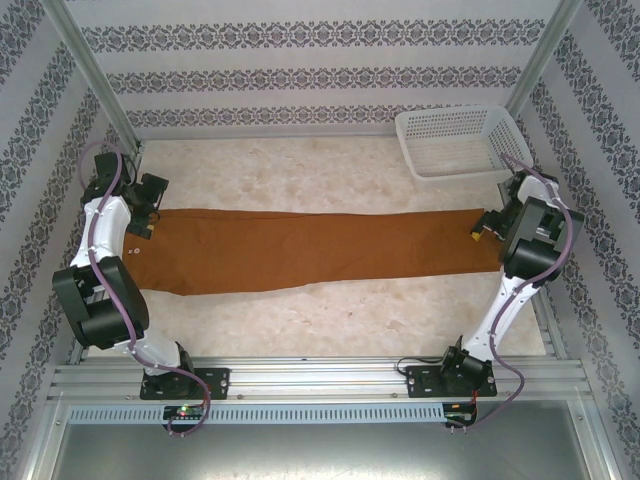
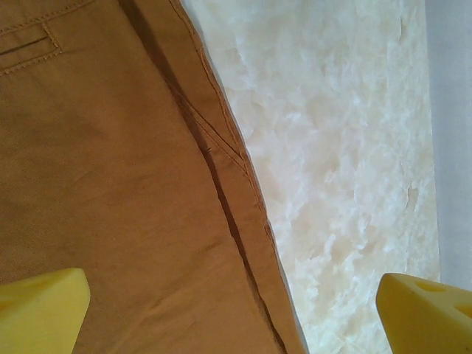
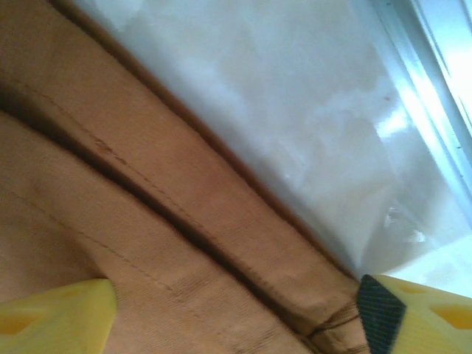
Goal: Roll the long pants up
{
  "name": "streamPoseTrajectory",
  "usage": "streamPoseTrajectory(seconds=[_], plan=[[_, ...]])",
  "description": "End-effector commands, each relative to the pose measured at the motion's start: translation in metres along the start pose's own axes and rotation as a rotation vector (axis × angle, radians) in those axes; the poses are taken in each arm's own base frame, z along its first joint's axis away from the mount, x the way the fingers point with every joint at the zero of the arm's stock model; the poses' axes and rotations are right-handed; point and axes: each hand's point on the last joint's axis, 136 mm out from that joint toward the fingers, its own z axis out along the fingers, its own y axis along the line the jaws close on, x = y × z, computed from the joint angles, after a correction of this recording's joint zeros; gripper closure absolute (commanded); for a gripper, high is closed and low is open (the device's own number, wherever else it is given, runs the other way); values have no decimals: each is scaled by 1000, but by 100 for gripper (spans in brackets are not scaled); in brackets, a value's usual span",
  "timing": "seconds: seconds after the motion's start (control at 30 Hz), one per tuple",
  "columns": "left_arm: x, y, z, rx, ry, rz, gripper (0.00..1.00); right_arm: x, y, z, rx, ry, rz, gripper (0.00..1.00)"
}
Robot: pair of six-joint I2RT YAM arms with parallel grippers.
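The long pants (image 1: 310,250) lie flat across the table, rust-brown, legs together, stretched from left to right. My left gripper (image 1: 145,215) hovers over their wide left end, open. In the left wrist view its yellow fingers (image 2: 44,306) stand far apart, straddling the cloth's far edge (image 2: 110,184), with nothing held. My right gripper (image 1: 487,228) is at the narrow right end, over the leg hems. It is open too: the right wrist view has its fingers (image 3: 51,313) spread wide above the stacked hems (image 3: 147,192).
A white perforated basket (image 1: 460,140) sits at the back right, just beyond the right gripper. The marble tabletop (image 1: 330,320) shows bare in front of and behind the pants. Metal frame posts and patterned walls close in the sides.
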Motion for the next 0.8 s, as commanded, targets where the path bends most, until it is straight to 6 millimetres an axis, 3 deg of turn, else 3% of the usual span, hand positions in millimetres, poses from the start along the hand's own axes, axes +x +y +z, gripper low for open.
streamPoseTrajectory(seconds=[0.0, 0.07, 0.27, 0.37, 0.47, 0.57, 0.67, 0.77], plan=[[-1, -3, -15, -4, -28, -22, 0, -3, -2, 22, 49, 15, -20, 20], [0, -4, -15, -2, -25, -27, 0, 3, -1, 31, 57, 41, -25, 25], [2, -6, -17, 1, -22, -26, 0, 17, 7, 49, 83, 91, -70, 66], [2, -6, -21, 0, -28, -18, 0, 20, 8, 51, 86, 102, -79, 98], [3, -6, -23, 2, -27, -14, 0, 23, 11, 47, 67, 108, -74, 100], [5, -7, -22, 17, -18, -21, 0, 20, 13, 27, 31, 78, -38, 100], [9, -9, -20, 30, -8, -22, 0, 10, 1, -7, 36, 18, -3, 100], [11, -10, -20, 35, -1, -10, 0, 0, -34, -52, 167, -60, 26, 100]])
